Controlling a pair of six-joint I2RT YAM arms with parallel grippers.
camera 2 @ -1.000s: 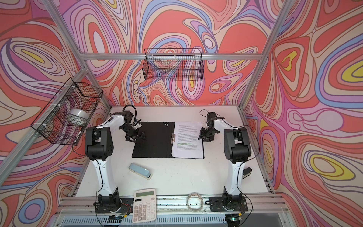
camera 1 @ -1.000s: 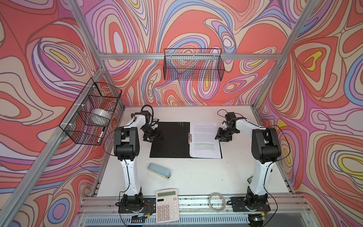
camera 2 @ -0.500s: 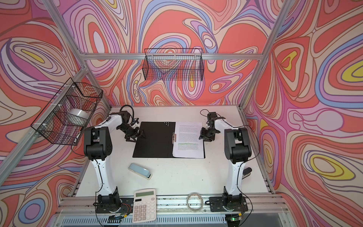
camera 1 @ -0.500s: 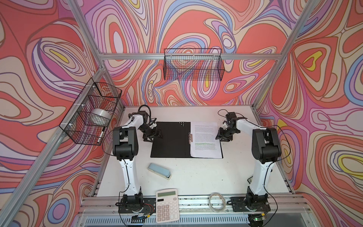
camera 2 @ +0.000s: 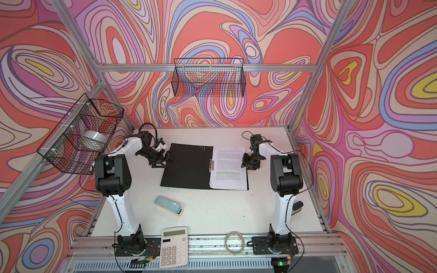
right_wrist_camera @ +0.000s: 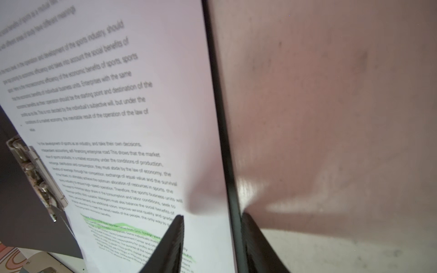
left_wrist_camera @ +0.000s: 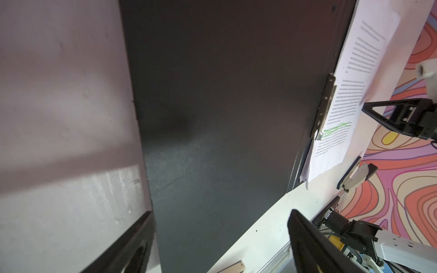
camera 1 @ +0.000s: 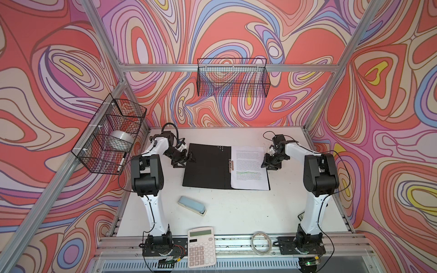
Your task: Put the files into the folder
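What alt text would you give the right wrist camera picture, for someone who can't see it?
Close-up of the files, white printed paper with some lines highlighted green, lying in the open black folder beside its metal clip. The right claw stands open astride the folder's outer edge, one finger over the paper, one over the table.

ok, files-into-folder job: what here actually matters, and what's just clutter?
Job:
- folder, open flat
- files, lying on its right half
- left tool and right tool, at its two side edges

Lying about:
- calculator
- blue-topped block
- wire coil
- stapler
- back basket
- side basket with white bowl
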